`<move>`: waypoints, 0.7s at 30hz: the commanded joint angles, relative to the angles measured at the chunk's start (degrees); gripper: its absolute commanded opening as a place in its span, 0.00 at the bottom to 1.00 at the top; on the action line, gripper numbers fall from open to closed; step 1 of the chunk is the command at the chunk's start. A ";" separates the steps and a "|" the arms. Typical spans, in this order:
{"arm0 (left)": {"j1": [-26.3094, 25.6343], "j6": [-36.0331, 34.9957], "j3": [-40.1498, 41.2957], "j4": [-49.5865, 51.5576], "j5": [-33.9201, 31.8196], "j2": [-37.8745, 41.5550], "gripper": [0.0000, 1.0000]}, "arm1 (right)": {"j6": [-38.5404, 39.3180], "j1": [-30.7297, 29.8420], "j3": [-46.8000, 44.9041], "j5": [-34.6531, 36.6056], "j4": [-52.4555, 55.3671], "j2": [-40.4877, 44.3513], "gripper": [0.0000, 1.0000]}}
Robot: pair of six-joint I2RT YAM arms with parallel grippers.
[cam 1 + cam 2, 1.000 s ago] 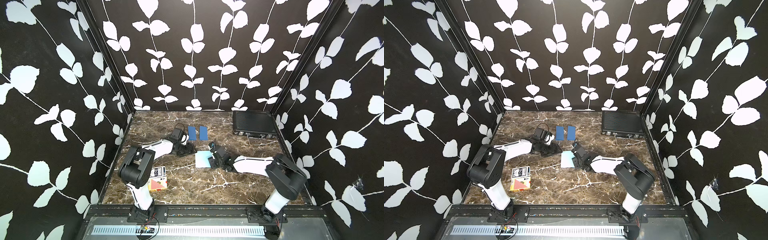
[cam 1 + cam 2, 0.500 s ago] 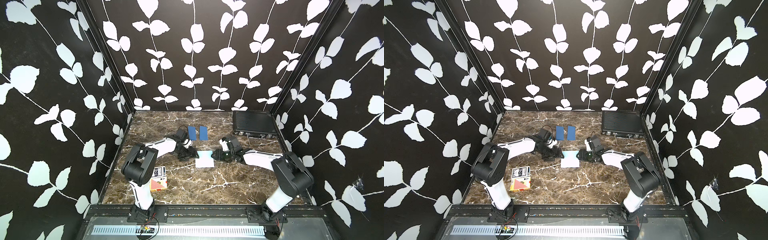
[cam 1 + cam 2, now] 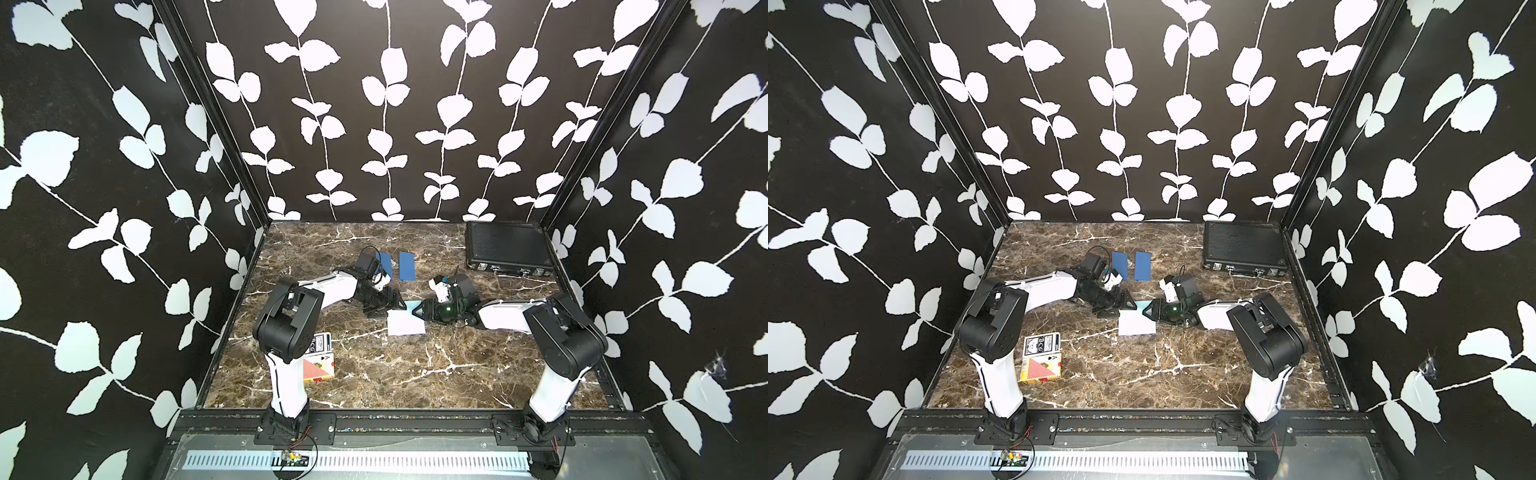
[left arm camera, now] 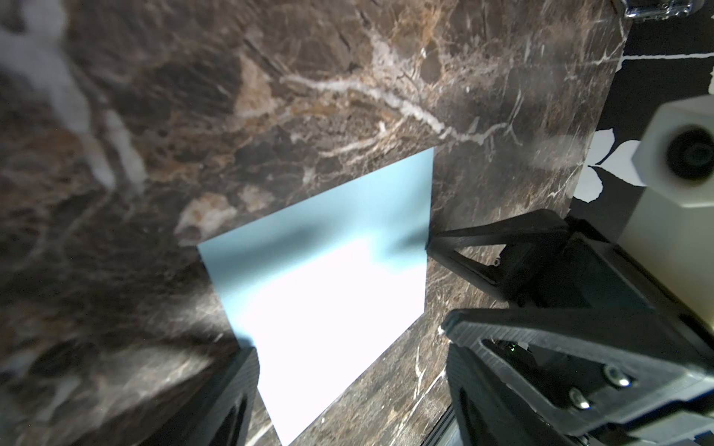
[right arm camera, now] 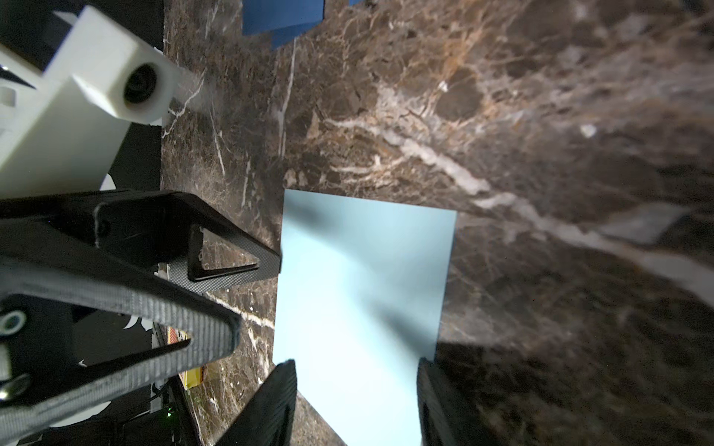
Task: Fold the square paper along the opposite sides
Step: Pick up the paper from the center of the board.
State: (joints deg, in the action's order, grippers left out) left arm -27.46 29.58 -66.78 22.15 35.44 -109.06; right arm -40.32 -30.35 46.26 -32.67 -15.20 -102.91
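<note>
The pale blue paper [image 3: 405,325] lay flat on the middle of the marble table [image 3: 415,374], between the two arms. The left end effector [image 3: 392,306] sat low at its far left corner, fingers spread apart and one tip against the edge. The right end effector [image 3: 419,312] met the far right corner, fingers likewise apart, gripping nothing.

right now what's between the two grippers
The light blue square paper lies between the left gripper and right gripper, shown in both top views.
</note>
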 commanded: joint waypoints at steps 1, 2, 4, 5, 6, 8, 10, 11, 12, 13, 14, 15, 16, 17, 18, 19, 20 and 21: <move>-0.02 0.12 3.19 0.40 -3.93 -1.91 0.81 | -0.34 -0.51 -0.31 0.47 4.40 -3.33 0.53; 0.01 0.22 3.39 0.23 -4.10 -1.74 0.80 | -0.45 -0.67 -0.21 0.26 4.10 -3.60 0.53; 0.05 0.55 4.06 -0.35 -4.25 -1.47 0.79 | -0.88 -0.94 0.14 -0.08 3.40 -4.04 0.53; 0.04 0.72 4.24 -0.57 -4.35 -1.34 0.78 | -1.06 -1.02 0.22 -0.27 3.05 -4.22 0.53; 0.09 0.89 4.53 -0.86 -4.48 -1.17 0.77 | -1.25 -1.14 0.36 -0.42 2.77 -4.47 0.53; 0.07 1.01 5.12 -1.23 -4.76 -0.83 0.74 | -1.43 -1.28 0.52 -0.64 2.32 -4.67 0.53; 0.13 1.10 5.59 -1.40 -5.28 -0.57 0.72 | -1.43 -1.21 0.49 -0.86 1.78 -4.75 0.53; 0.13 1.13 5.86 -1.57 -5.45 -0.46 0.70 | -1.65 -1.28 0.42 -1.13 1.34 -4.78 0.53; 0.13 1.09 6.10 -1.73 -5.76 -0.37 0.65 | -1.86 -1.34 0.41 -1.24 0.78 -4.84 0.53; 0.17 1.17 6.38 -1.97 -5.99 -0.29 0.62 | -1.97 -1.38 0.48 -1.41 0.53 -4.92 0.52; 0.14 1.33 6.70 -2.48 -6.16 -0.30 0.59 | -2.05 -1.58 0.67 -1.54 0.29 -5.01 0.52; 0.11 1.43 6.92 -2.70 -6.34 -0.37 0.56 | -2.13 -1.64 0.83 -1.76 0.20 -5.10 0.52; 0.13 1.47 6.97 -2.96 -6.45 -0.50 0.52 | -2.23 -1.81 0.92 -1.79 0.09 -5.14 0.52; 0.15 1.53 7.02 -3.31 -6.34 -0.61 0.49 | -2.22 -1.90 1.04 -1.87 0.11 -5.06 0.52; 0.21 1.49 6.97 -3.42 -6.28 -0.63 0.49 | -2.29 -1.99 1.24 -1.92 0.15 -5.06 0.52; 0.13 1.53 7.02 -3.50 -6.24 -0.63 0.47 | -2.31 -2.04 1.45 -2.04 0.13 -5.06 0.52; 0.15 1.52 7.02 -3.75 -6.11 -0.55 0.46 | -2.31 -2.08 1.62 -2.14 0.21 -5.02 0.52; 0.13 1.53 7.05 -3.91 -5.94 -0.33 0.46 | -2.40 -2.24 1.66 -2.08 0.26 -5.04 0.52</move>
State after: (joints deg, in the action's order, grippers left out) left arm -27.18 31.48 -62.17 15.92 33.39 -107.94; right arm -42.04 -31.77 47.62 -35.57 -19.09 -105.71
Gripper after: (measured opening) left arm 0.465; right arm 0.519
